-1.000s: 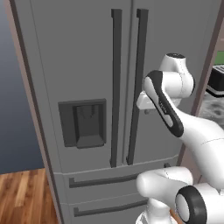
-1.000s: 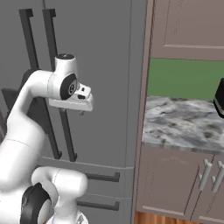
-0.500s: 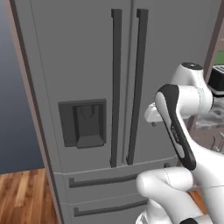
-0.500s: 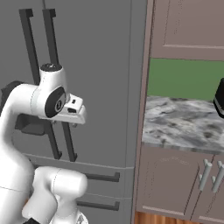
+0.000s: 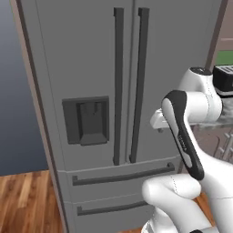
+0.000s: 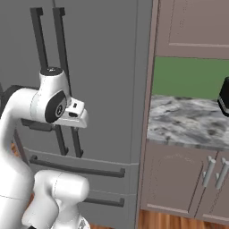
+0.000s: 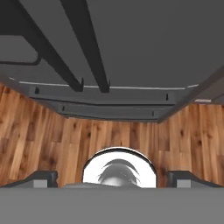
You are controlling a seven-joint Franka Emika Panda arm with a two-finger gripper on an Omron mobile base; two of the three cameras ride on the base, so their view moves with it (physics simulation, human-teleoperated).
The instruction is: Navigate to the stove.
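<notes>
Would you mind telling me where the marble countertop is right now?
In the right base view, the marble countertop sits right of the grey fridge, above brown cabinet doors and below a green wall strip.

Grey refrigerator (image 5: 100, 68) with 2 vertical dark handles (image 5: 129, 86) and a dispenser recess (image 5: 86, 119); wood floor (image 5: 25, 202) at its foot; beside it, marble counter (image 6: 190, 120), brown cabinets (image 6: 183, 183), green wall (image 6: 188, 77).

A glossy white robot arm (image 5: 200, 164) built of rounded, bulbous segments, with a long black band running along one link. A dark grey round joint cap sits on its wrist (image 6: 57, 106), and a flat white hand flange juts out beside it.
</notes>
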